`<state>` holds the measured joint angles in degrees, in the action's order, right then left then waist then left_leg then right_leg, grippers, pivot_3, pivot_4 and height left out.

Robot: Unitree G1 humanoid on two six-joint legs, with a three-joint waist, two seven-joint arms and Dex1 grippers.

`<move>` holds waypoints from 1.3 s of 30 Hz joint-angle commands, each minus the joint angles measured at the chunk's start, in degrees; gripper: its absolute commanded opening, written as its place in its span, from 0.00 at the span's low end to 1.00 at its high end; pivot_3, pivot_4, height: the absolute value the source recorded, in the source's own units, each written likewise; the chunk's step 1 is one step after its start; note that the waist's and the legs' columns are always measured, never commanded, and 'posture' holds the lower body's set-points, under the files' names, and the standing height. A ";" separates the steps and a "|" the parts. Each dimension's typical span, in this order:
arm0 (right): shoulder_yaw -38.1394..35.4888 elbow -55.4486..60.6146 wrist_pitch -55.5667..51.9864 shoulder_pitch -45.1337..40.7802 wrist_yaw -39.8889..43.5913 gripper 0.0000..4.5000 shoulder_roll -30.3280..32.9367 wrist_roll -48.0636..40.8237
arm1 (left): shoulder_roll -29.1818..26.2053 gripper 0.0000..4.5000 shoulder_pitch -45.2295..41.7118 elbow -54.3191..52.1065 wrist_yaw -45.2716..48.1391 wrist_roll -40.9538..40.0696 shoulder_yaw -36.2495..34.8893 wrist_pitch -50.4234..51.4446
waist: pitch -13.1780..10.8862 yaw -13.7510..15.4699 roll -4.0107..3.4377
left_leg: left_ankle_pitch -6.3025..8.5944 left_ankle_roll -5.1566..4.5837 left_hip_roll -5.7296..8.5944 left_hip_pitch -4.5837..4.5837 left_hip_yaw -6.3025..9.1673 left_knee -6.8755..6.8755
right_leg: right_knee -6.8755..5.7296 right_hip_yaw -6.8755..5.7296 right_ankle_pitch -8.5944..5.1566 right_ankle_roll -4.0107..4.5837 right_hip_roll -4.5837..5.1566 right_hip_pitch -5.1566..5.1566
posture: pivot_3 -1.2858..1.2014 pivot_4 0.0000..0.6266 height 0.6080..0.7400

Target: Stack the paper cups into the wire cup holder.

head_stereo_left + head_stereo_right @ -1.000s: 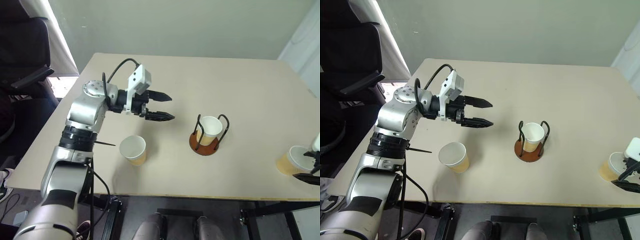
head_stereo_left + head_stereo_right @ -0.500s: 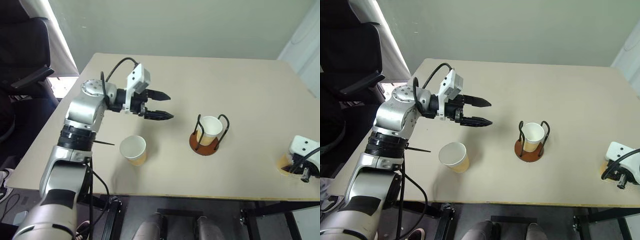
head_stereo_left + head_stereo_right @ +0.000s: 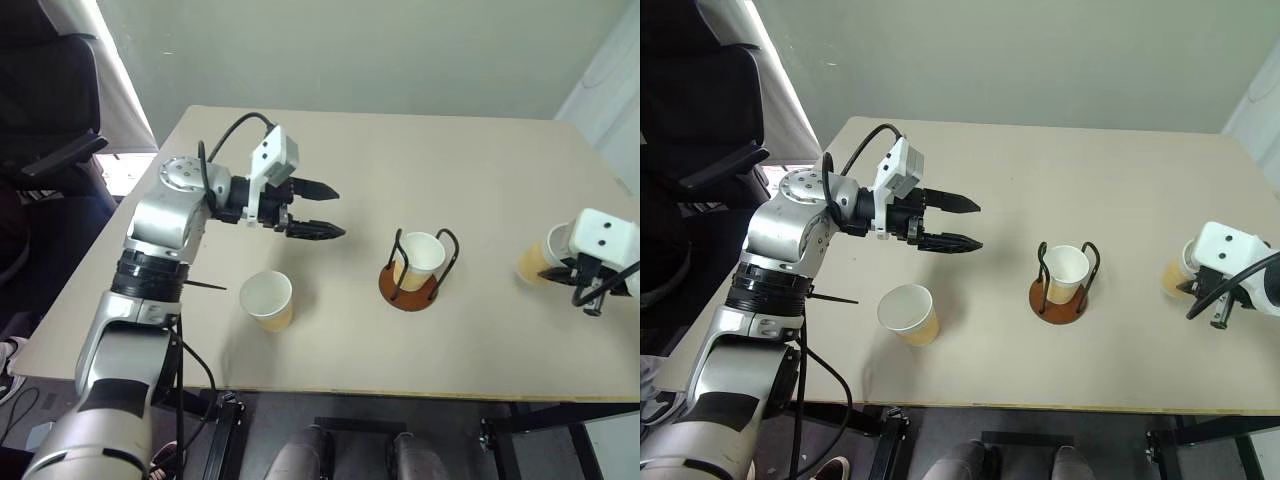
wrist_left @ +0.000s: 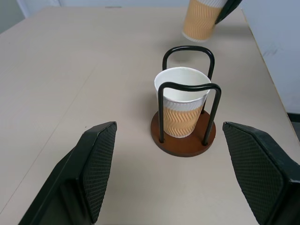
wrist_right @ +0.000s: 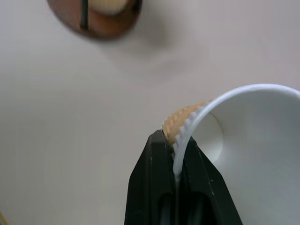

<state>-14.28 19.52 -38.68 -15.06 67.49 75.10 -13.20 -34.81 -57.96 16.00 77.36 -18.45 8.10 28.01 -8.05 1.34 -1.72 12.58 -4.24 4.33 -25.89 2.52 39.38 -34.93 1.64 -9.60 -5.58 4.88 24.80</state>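
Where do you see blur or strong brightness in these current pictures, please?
Right wrist view: the wire cup holder is soft, while the pinched paper cup rim is sharper. Left eye view: daylight by the curtain is washed out. Left wrist view: its fingers look blurred.

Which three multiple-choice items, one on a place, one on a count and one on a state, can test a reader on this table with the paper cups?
1. Where is the wire cup holder?
A. at the table's far edge
B. between the two arms
C. on the chair

2. How many paper cups are there?
A. two
B. three
C. four

3. How is the right gripper?
A. shut on a cup's rim
B. open over the holder
C. flat on the table

Key:
1 B, it stands between the left gripper and the right one.
2 B: the cup in the holder, the free cup, the held cup.
3 A, the fingers pinch the rim.
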 commanded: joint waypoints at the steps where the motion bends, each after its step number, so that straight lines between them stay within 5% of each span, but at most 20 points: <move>1: -0.20 4.82 -3.17 -10.47 -1.18 0.01 1.62 -5.04 | -0.58 0.87 -0.76 -1.88 0.24 -0.43 -0.61 0.20 | 0.00 -0.27 -0.02 | 0.00 0.00 0.00 0.00 0.00 0.01 | -0.02 0.01 0.00 0.00 0.00 0.02 | 0.52 0.24 1.00; 8: 7.60 10.27 -7.58 -28.82 -2.05 0.01 0.09 -10.38 | -0.48 0.87 -1.25 -1.50 0.38 -0.23 -0.42 0.06 | 0.01 -0.34 -0.01 | 0.00 0.00 -0.01 -0.02 0.09 -0.05 | 0.02 -0.01 -0.05 0.02 -0.07 0.05 | 0.52 0.24 1.00; 14: 15.11 12.79 -9.39 -35.33 -2.45 0.01 -3.38 -11.11 | 0.03 0.87 -1.71 -0.85 0.27 0.01 -0.27 -0.25 | 0.01 -0.30 -0.01 | 0.00 -0.01 -0.01 -0.07 0.13 0.00 | 0.00 -0.02 -0.09 0.03 -0.07 0.09 | 0.52 0.24 1.00; 39: 27.31 9.82 -2.25 -30.85 -0.63 0.01 -8.76 -1.70 | -0.45 0.87 -0.97 -1.96 -0.13 -0.29 -0.78 0.26 | 0.01 -0.42 -0.01 | -0.01 -0.02 -0.01 -0.09 0.14 0.00 | 0.01 -0.03 -0.11 0.07 -0.07 0.13 | 0.52 0.24 1.00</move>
<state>13.12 29.71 -42.51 -45.75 66.72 66.19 -16.44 -34.80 -58.08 15.94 77.21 -18.35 8.12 28.56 -8.04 0.92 -1.72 12.57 -4.26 4.32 -25.99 2.66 39.38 -34.92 1.61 -9.72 -5.51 4.81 24.93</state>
